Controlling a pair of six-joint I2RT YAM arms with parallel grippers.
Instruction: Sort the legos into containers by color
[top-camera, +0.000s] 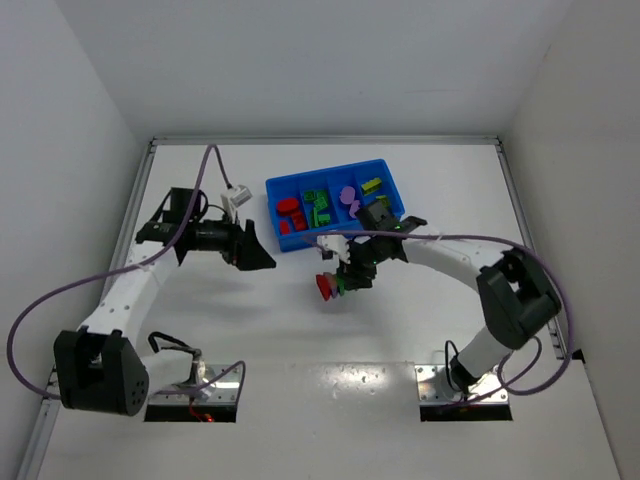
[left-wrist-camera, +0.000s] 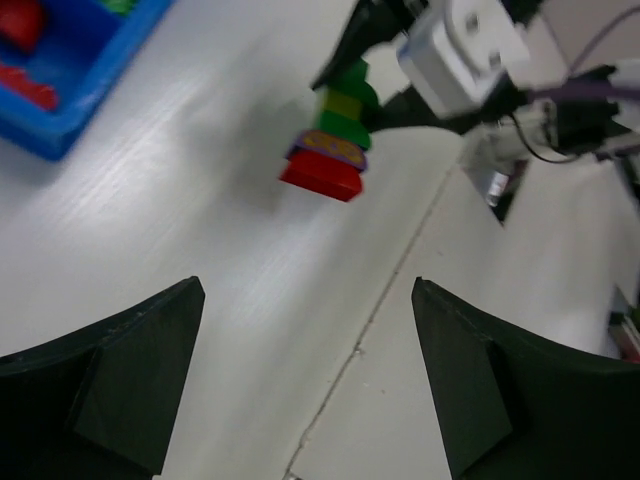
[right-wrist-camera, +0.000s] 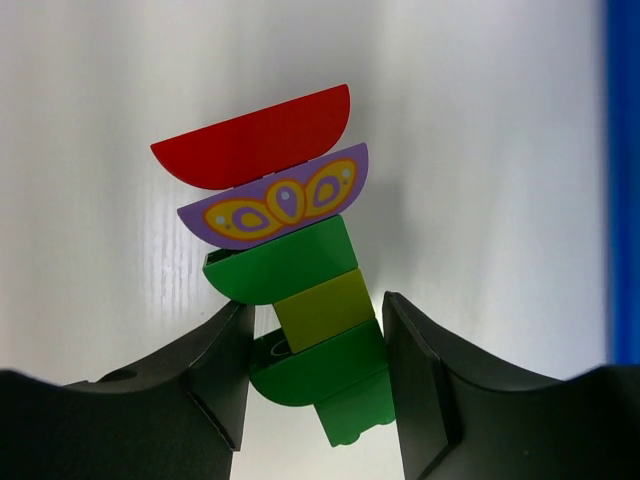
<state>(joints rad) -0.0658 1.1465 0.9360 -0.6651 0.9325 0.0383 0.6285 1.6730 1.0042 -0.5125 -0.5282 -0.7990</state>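
I'm seeing no lettering, number or brand anywhere that I can read. The only printed mark is sitting on the purple brick (right-wrist-camera: 275, 205), just beyond the fingertips of the right claw (right-wrist-camera: 315, 332), in the stack (right-wrist-camera: 285, 272) that the claw is pinching. It is showing a yellow-and-orange petal pattern with no letters in it.

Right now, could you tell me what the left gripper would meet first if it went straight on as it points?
Probably the striped brick stack clamped in the right gripper, which sits almost centred ahead of the open left gripper; depth is unclear, so it could miss.
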